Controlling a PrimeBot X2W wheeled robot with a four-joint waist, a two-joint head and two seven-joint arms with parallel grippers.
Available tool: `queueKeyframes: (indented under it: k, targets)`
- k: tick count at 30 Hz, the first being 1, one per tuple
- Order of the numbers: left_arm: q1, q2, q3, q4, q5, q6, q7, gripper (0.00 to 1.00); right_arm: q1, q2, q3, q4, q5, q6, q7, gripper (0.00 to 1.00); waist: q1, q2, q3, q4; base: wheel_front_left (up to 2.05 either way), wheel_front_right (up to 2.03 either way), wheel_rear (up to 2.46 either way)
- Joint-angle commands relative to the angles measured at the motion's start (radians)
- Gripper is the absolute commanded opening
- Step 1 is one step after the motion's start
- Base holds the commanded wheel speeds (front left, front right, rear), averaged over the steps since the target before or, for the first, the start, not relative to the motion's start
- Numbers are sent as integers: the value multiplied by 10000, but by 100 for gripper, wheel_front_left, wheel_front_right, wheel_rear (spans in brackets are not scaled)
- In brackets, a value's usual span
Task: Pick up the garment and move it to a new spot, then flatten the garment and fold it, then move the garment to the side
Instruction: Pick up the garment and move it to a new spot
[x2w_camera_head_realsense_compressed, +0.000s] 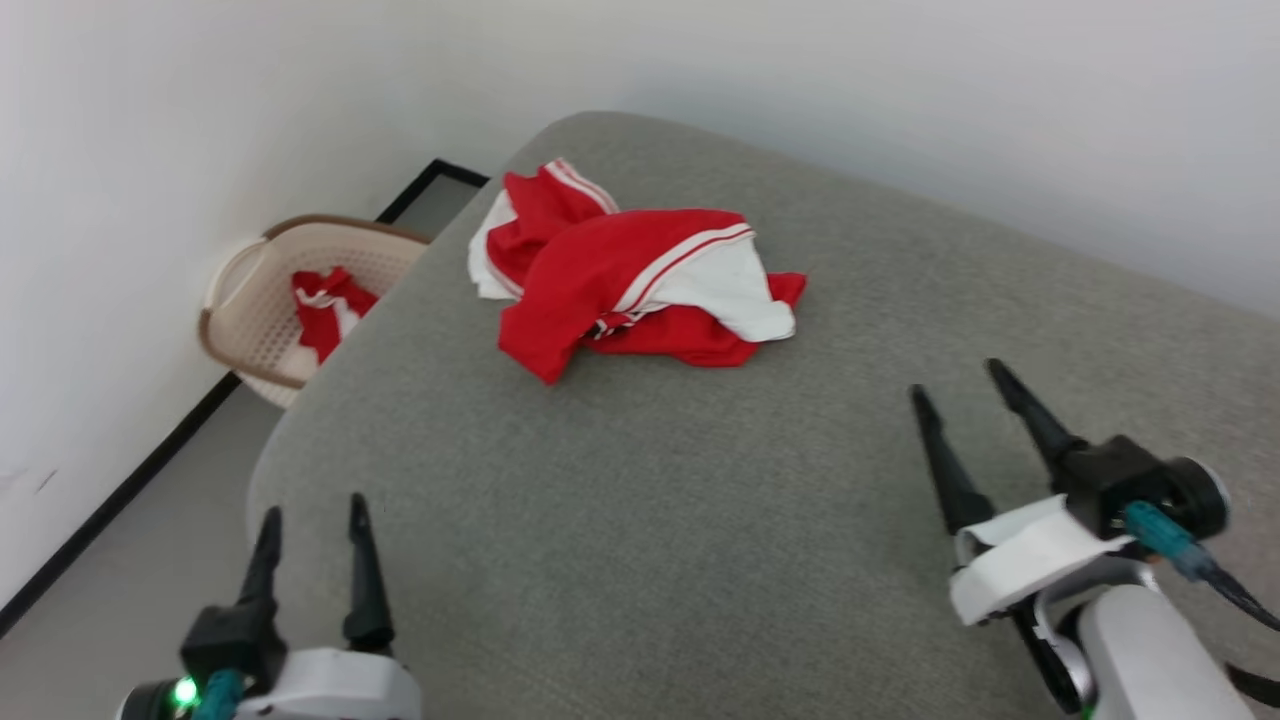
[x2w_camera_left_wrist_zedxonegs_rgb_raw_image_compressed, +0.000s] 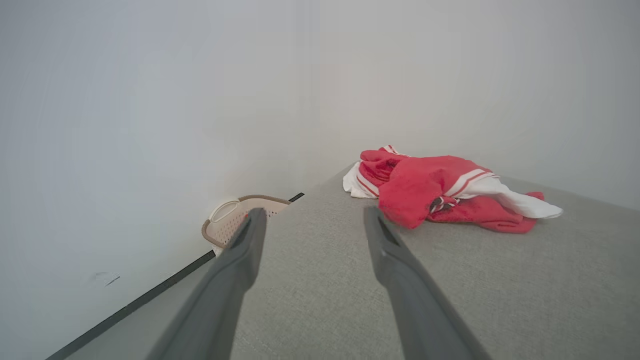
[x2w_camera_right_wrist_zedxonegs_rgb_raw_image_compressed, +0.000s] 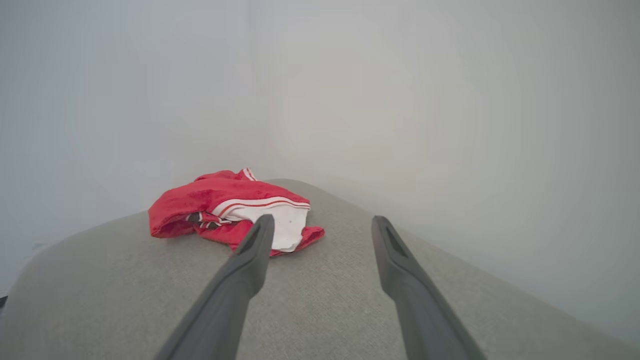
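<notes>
Hovering over the cushion (x2w_camera_head_realsense_compressed: 640, 520), left claw (x2w_camera_head_realsense_compressed: 313, 508) and right claw (x2w_camera_head_realsense_compressed: 954, 378) released, garment (x2w_camera_head_realsense_compressed: 600, 270) untouched.

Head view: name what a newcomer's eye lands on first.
The crumpled red-and-white garment grabs the eye, heaped toward the far end of the grey cushion. Next comes the beige basket on the floor to its left, holding more red cloth. The left tool and right tool hover open at the near side, touching nothing.

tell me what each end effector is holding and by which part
Nothing is held. The left end effector and right end effector are both open and empty, short of the crumpled garment on the grey cushion.
</notes>
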Motion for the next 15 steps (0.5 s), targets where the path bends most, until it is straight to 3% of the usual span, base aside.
queueKeyframes:
  k: [1, 9, 12, 15]
  targets:
    - [157, -42, 104, -153, -121, 125, -3, 100, -201, -75, 270, 95, 83, -14, -9, 100, 0, 0, 286, 325, 0, 0, 0]
    - [694, -53, -88, -636, -862, 544, -3, 100, -690, -165, 1064, 374, 457, -14, -9, 100, 0, 0, 424, 330, -1, -1, -1]
    - [496, -53, -247, -467, -723, 318, -3, 100, -579, -209, 931, 338, 474, -14, -9, 100, 0, 0, 411, 282, 0, 0, 0]
    - [11, -47, -504, -66, -327, -212, -3, 100, -261, -244, 606, 262, 383, -14, -9, 100, 0, 0, 389, 197, 0, 0, 0]
